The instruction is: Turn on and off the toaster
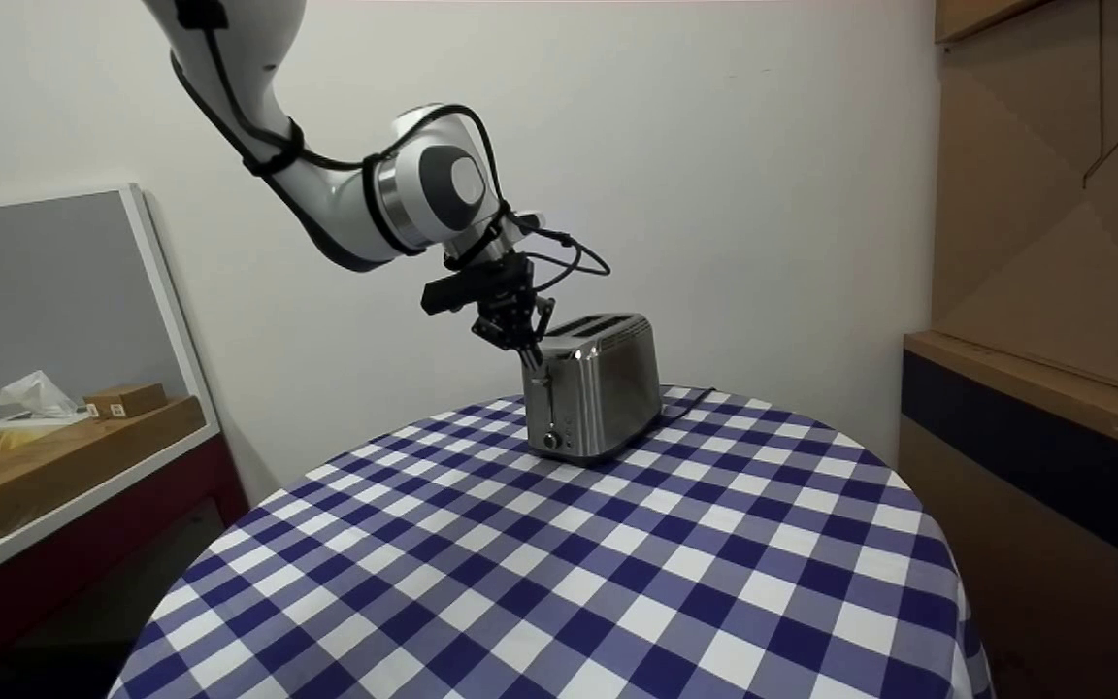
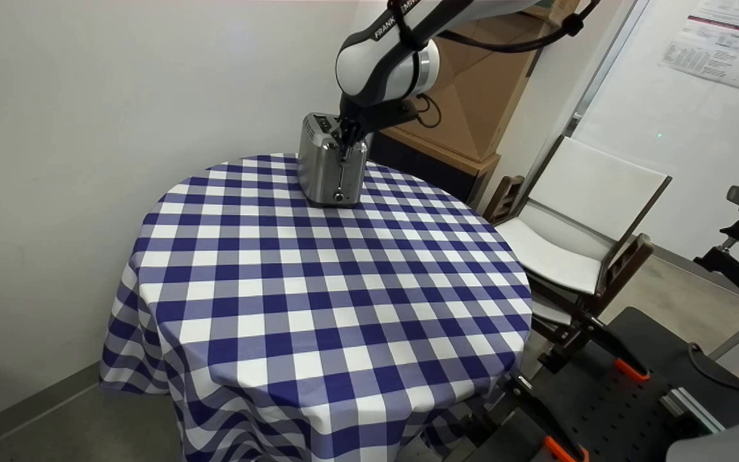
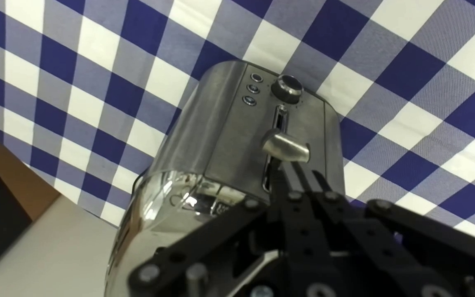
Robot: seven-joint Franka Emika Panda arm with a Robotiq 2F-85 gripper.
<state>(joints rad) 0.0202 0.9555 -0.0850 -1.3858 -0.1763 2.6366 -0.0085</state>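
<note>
The shiny silver toaster (image 1: pixel 608 388) stands upright on the checked tablecloth; it also shows in an exterior view (image 2: pixel 324 167) and fills the middle of the wrist view (image 3: pixel 229 136). Its silver lever (image 3: pixel 286 146) sits partway along the vertical slot on the end panel, above the round knob (image 3: pixel 288 88) and small buttons (image 3: pixel 252 89). My gripper (image 3: pixel 301 167) is shut with nothing between its fingers. Its fingertips are right at the upper side of the lever; I cannot tell if they touch. In both exterior views the gripper (image 1: pixel 532 357) (image 2: pixel 345 153) points down at the toaster's lever end.
The round table (image 1: pixel 540 582) has a blue and white checked cloth. A white wall (image 1: pixel 714 194) stands close behind the toaster. The toaster's dark cord (image 1: pixel 690 404) lies beside it. A brown cardboard-covered cabinet (image 1: pixel 1044 214) stands beside the table, and a white chair (image 2: pixel 575 224) is further off.
</note>
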